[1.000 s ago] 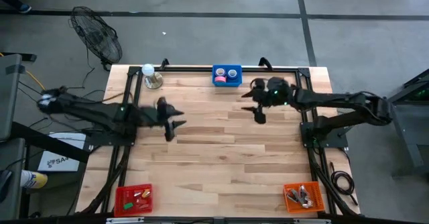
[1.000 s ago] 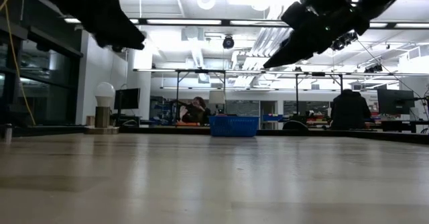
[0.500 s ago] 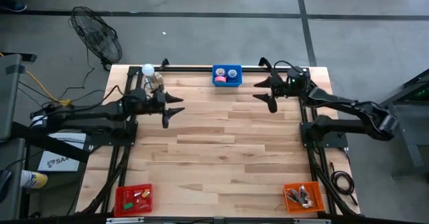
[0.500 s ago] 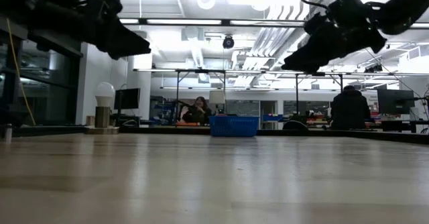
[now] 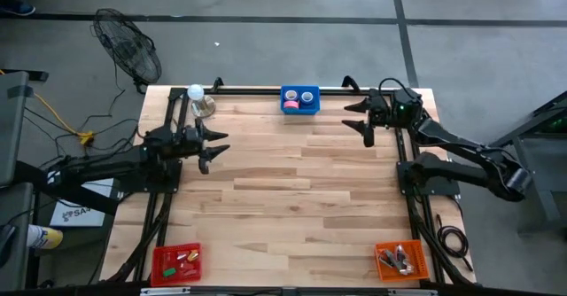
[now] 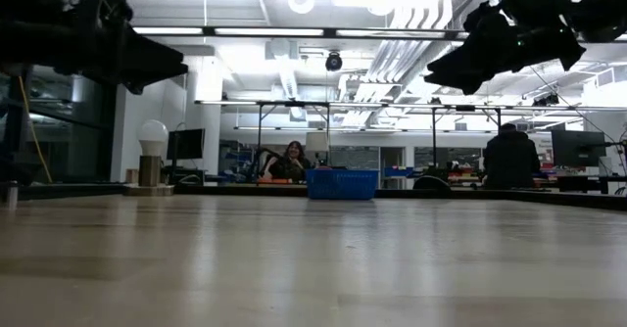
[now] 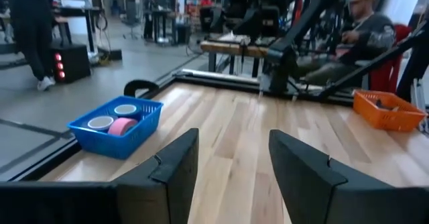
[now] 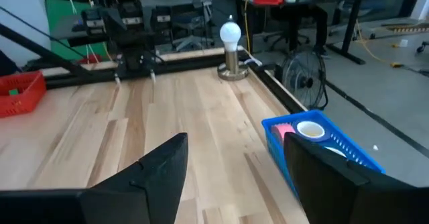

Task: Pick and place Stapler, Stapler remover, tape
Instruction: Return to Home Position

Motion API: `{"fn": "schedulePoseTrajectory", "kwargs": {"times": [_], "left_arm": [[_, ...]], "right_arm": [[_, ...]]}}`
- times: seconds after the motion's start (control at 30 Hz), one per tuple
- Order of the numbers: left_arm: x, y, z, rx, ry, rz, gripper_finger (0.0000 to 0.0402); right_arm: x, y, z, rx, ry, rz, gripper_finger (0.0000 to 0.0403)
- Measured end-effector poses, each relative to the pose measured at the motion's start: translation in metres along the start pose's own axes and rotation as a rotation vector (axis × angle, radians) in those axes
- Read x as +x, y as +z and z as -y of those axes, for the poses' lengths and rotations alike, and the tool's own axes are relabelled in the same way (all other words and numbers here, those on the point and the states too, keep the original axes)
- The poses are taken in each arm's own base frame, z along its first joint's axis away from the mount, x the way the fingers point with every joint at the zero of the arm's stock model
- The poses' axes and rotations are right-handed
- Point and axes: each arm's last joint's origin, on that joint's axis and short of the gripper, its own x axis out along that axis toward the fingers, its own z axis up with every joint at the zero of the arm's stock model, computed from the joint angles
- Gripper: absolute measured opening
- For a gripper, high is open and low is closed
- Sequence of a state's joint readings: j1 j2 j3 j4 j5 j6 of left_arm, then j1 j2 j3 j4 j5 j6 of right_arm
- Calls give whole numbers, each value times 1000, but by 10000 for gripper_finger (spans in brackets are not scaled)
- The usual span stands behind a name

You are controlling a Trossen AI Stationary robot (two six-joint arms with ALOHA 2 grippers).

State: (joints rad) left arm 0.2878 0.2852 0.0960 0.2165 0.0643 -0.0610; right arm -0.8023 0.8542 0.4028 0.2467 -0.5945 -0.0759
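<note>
The tape rolls lie in a blue basket [image 5: 299, 99] at the middle of the table's far edge. A pink roll [image 7: 123, 125] and two pale-topped rings [image 7: 100, 122] show in it; no yellow roll shows. My left gripper [image 5: 215, 150] hovers open over the left part of the table, pointing toward the right side [image 7: 231, 157]. My right gripper [image 5: 356, 123] hovers open near the far right corner, pointing left [image 8: 234, 163]. Both hang high above the wood in the low view and hold nothing. I cannot pick out a stapler or a stapler remover.
A red basket [image 5: 177, 262] with small items stands at the near left corner and an orange basket [image 5: 401, 259] with metal items at the near right corner. A bulb lamp [image 5: 199, 101] stands at the far left corner. People sit in the room behind the table.
Both arms have drawn back from the table's middle. The left gripper has moved toward the left edge, and the right gripper toward the far right corner while rising. Both have stayed open and taken hold of nothing.
</note>
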Motion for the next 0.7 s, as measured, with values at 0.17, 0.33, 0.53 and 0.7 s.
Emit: {"fn": "schedulePoseTrajectory", "kwargs": {"times": [0.17, 0.33, 0.53, 0.7], "left_arm": [[-8, -7, -1, -2, 17, 54, 179], [-12, -12, -2, -9, 54, 74, 179], [-14, -12, 0, -26, 68, 84, 179], [-14, -13, 4, -36, 107, 87, 179]], "right_arm": [[-3, -18, -8, 25, 7, 79, 236], [-13, -35, -16, 57, -52, 175, 236], [-20, -48, -24, 97, -63, 199, 236], [-19, -52, -40, 102, -40, 219, 236]]}}
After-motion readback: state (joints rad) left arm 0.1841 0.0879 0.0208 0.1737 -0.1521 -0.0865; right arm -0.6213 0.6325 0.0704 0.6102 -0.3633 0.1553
